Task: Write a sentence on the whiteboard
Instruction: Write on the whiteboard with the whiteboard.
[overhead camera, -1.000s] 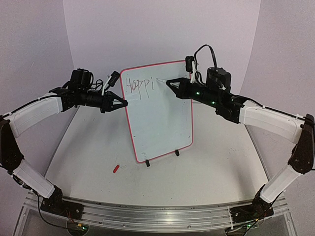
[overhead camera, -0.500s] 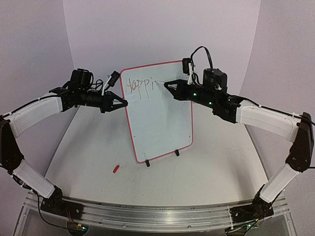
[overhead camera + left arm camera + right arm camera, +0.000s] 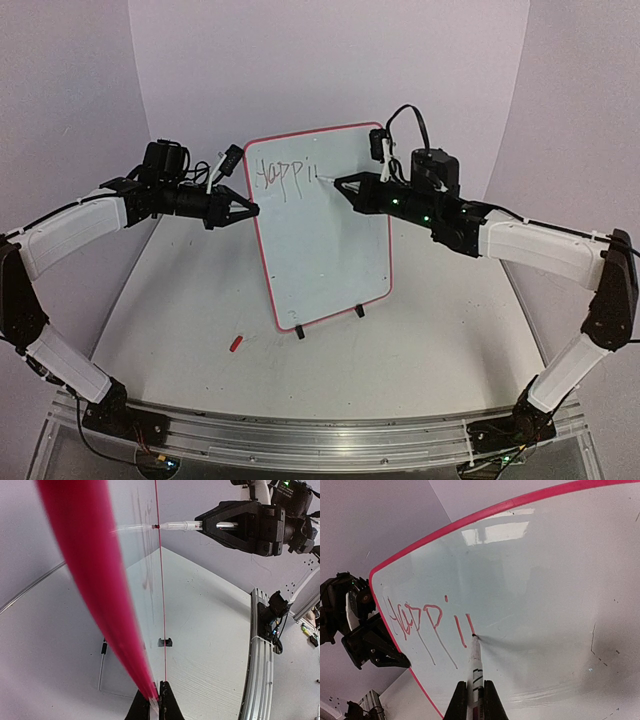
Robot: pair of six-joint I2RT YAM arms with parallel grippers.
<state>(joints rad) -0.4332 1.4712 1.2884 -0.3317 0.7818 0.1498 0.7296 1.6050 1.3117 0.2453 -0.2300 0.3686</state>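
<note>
The whiteboard stands upright on its wire stand, white with a red-pink rim. Reddish letters of the sentence reading about "Happi" plus a fresh stroke run along its top; they also show in the right wrist view. My right gripper is shut on a slim white marker pen, whose tip touches the board at the foot of the newest stroke. My left gripper is shut on the board's left rim, pinching it edge-on between the fingertips.
A small red marker cap lies on the table to the left of the board's left foot. Black stand clips hold the board's lower edge. Purple-grey walls close in behind and on both sides.
My right gripper has slid the pen down and a little left, drawing a new short stroke after "Happi". The left arm and the board have not moved.
</note>
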